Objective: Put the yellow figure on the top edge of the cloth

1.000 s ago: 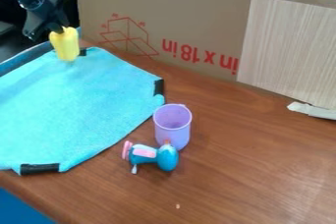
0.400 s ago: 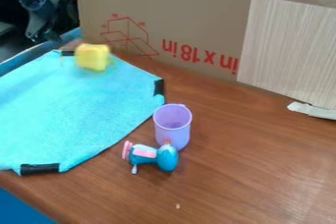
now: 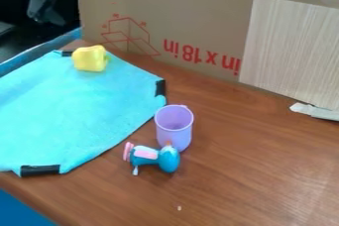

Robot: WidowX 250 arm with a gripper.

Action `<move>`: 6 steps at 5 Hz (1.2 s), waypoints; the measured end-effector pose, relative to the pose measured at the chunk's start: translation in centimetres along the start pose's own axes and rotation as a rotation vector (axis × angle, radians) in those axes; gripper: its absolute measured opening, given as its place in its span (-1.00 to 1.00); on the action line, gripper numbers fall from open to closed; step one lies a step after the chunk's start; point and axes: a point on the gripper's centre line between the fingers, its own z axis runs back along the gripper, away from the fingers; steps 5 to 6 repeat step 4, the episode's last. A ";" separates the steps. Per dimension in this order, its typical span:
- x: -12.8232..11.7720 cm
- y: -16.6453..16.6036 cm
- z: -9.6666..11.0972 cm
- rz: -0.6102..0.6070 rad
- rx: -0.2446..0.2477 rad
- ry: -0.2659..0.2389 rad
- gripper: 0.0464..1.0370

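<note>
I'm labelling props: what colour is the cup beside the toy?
Light purple, seen best in the camera view.

The chunky yellow figure lies on the turquoise cloth near its top edge; above, apart from it, hangs the black two-finger pincer. A lilac plastic cup stands on the brown wooden worktop.

- The cloth lies on the table, at the left of the frame.
- The figure lies on the cloth, by its top edge.
- The cup stands right of the cloth, near the middle of the frame.
- The toy lies just before the cup.
- The cardboard stands behind them all.
- The board is against its front, upper right.
- The gripper hangs upper left, behind the figure.
</note>
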 end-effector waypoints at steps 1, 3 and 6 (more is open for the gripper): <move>-0.1 -2.3 2.5 0.000 -0.041 0.043 0.93; -1.1 -6.0 8.7 -0.465 0.161 -0.051 0.93; -1.1 -7.3 11.9 -0.619 0.256 0.013 0.93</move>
